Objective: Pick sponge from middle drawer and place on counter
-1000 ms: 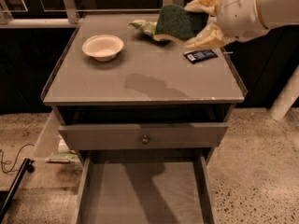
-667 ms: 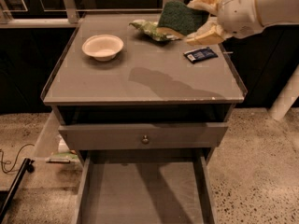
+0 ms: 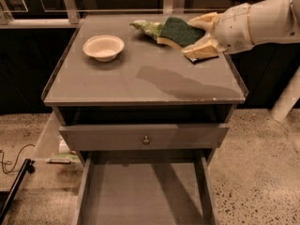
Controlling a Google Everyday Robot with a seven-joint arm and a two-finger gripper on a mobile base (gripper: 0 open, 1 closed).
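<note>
My gripper comes in from the right over the back right of the counter. It is shut on the sponge, dark green face up, pale yellow foam along its lower edge. The sponge is held well above the counter, and its left end overlaps the snack bag. It does not touch the surface. The middle drawer is pulled out at the bottom of the view and shows a bare grey floor.
A white bowl stands at the counter's back left. A dark packet peeks out under the gripper. A closed drawer front with a round knob sits above the open drawer. Speckled floor lies on both sides.
My gripper has come down toward the counter with the sponge, which is now held flatter and lower, next to the snack bag. The bowl and drawer have not moved.
</note>
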